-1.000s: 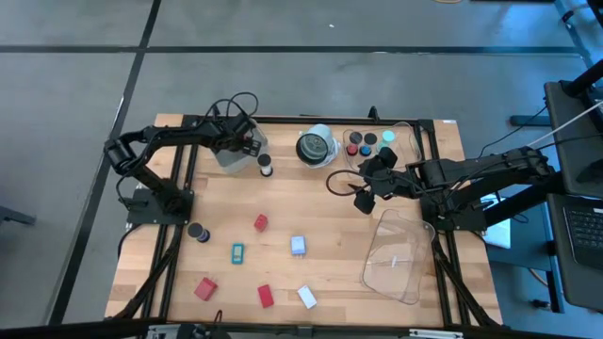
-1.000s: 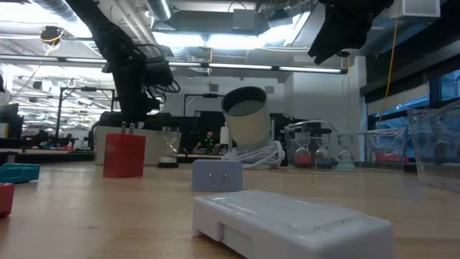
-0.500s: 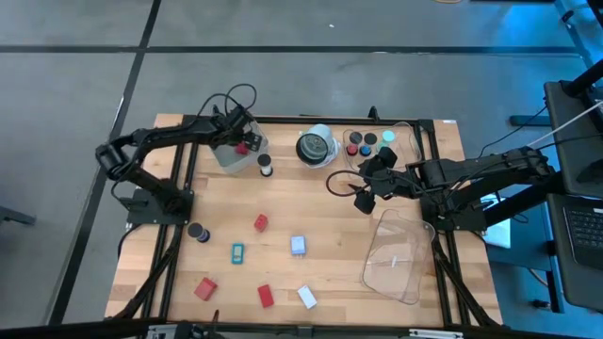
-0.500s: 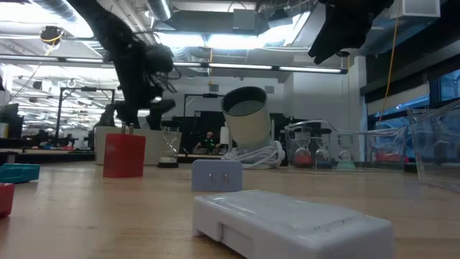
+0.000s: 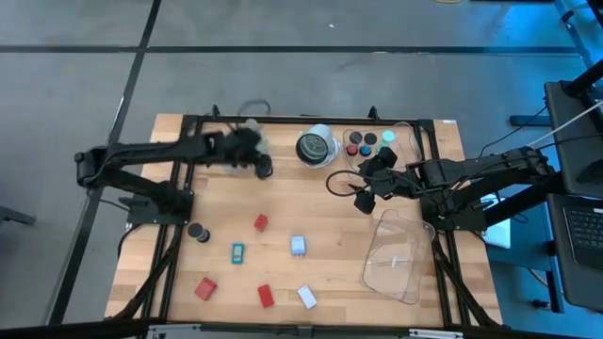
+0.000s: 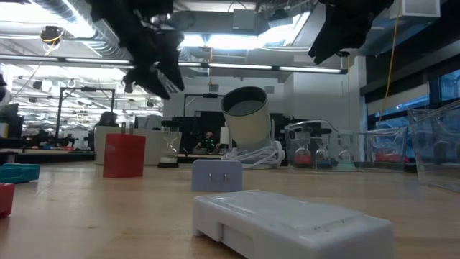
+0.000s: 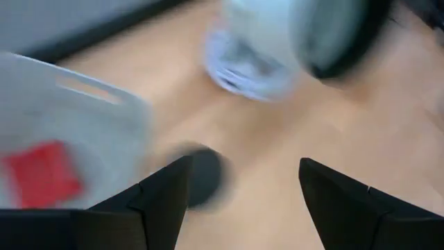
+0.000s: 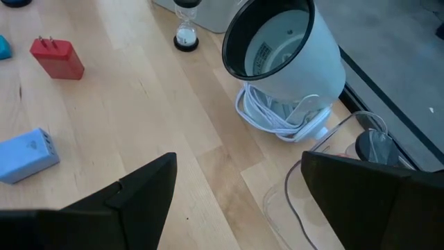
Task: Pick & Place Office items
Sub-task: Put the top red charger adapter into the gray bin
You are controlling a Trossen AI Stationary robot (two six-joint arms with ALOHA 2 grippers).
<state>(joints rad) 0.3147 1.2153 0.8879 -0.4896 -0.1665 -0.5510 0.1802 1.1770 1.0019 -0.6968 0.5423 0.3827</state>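
Near the table's eleven o'clock corner, the left gripper point(image 5: 247, 151) hovers with fingers released and empty beside a grey-white bin point(image 7: 62, 125) holding a red block point(image 7: 38, 173). Toward two o'clock, the right gripper point(image 5: 369, 188) waits, spread and empty.

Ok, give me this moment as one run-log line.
left gripper: open, empty, by grey-white plastic bin holding red block | right gripper: open, hovering | loose blocks on wooden table
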